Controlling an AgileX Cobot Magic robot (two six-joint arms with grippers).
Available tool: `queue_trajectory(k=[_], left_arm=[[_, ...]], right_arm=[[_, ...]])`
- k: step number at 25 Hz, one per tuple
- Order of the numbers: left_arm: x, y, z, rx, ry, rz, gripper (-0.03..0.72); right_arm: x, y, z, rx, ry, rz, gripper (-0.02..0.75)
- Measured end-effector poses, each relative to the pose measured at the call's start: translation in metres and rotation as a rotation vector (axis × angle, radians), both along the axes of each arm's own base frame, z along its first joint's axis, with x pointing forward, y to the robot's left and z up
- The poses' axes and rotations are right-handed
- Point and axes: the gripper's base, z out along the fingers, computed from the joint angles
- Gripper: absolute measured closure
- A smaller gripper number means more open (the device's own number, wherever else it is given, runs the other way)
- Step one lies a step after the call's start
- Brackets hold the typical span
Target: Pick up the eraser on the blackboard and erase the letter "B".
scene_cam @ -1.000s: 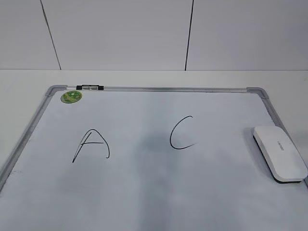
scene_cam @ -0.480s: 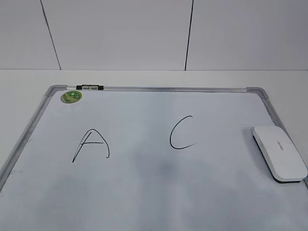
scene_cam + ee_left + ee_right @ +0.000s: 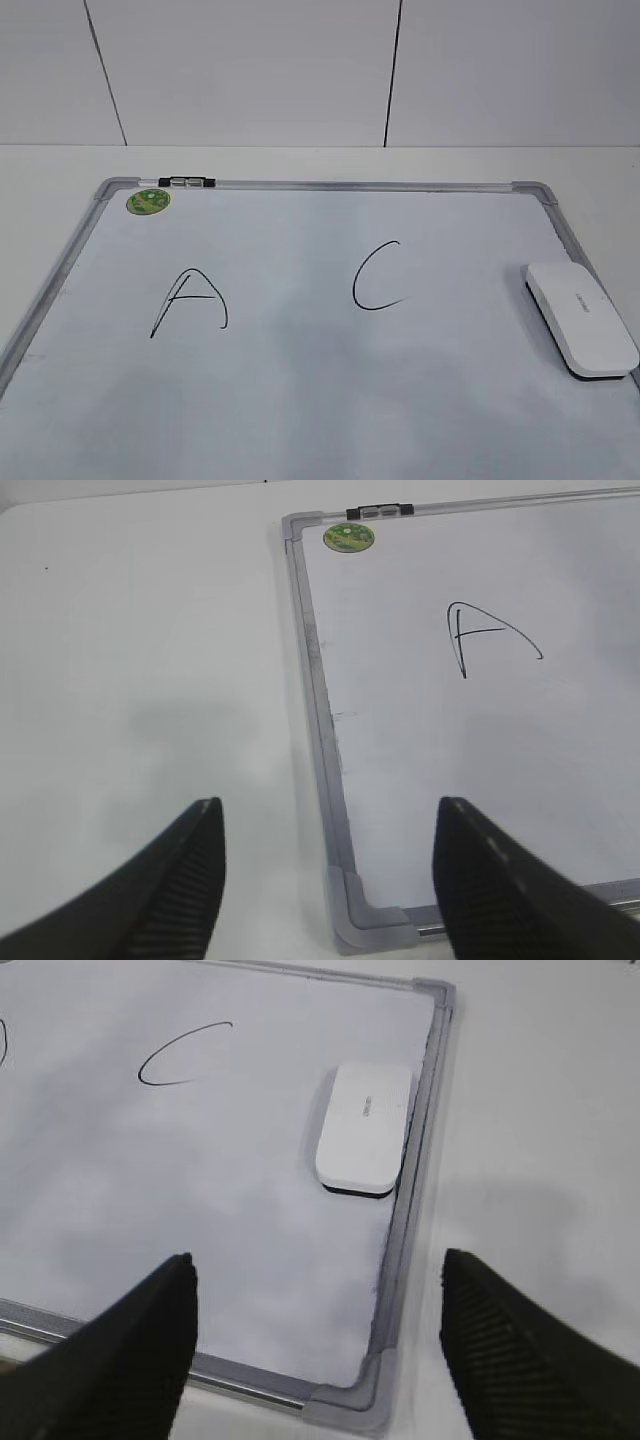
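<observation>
**Now: eraser at the board's right edge**

Nearest, the left tool (image 3: 325,880) hangs spread wide over the blackboard's (image 3: 345,920) near-left corner; the right tool (image 3: 315,1345) is equally spread, empty. Beyond, the eraser (image 3: 582,318) lies at 3 o'clock against the frame, lettering too small to read. Farther, "A" (image 3: 188,300) and "C" (image 3: 378,276). Green sticker (image 3: 148,200) and clip (image 3: 186,182) at 11 o'clock, white tabletop (image 3: 320,162) behind.
</observation>
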Motion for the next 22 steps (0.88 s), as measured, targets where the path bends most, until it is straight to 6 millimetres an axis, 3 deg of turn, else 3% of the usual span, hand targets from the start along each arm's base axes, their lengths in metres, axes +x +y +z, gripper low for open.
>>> queue_trajectory(k=[8, 22], left_arm=[[0.0000, 0.0000, 0.0000, 0.000, 0.000, 0.000, 0.276], [0.0003, -0.0010, 0.0000, -0.003, 0.000, 0.112, 0.307]], right_arm=[[0.0008, -0.0006, -0.0039, 0.029, 0.029, -0.028, 0.144], [-0.0004, -0.0006, -0.0046, 0.032, 0.021, -0.094, 0.144]])
